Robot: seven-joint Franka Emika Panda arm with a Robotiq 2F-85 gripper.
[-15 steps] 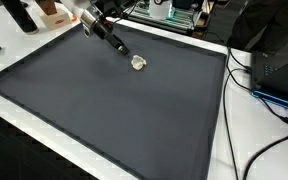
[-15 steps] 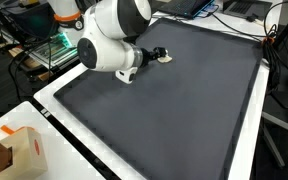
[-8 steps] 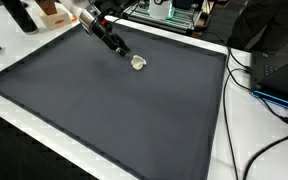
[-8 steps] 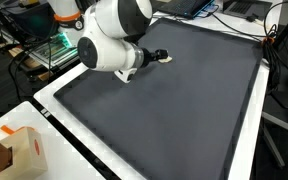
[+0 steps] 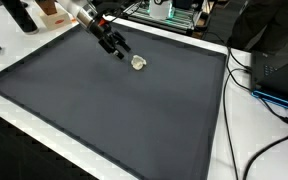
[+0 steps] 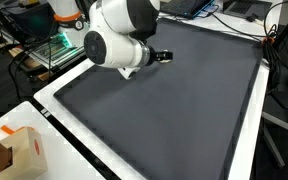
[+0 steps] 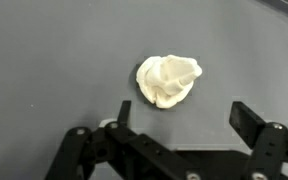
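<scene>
We see a small cream wad point(image 7: 168, 81) - crumpled, folded on itself, paper or soft cloth by its look, though we cannot tell which. It lies flat on the dark mat point(image 5: 114, 115), close to the mat's far edge in an exterior view and roughly midway along that edge, well away from the corners.

We judge it very light and soft: it should give under pressure and not crack, but it may skid on the mat if nudged from one side. The thick middle of the lump looks the best place to pinch, across its narrower width.

The gripper point(image 7: 182, 113) hangs just above and beside the wad, its jaws spread wide and holding nothing - no finger touches the wad.

Beyond the mat runs the white table rim point(image 5: 234, 130), with cables point(image 5: 256, 85) trailing off one side and a cardboard box point(image 6: 19, 150) near a corner.
</scene>
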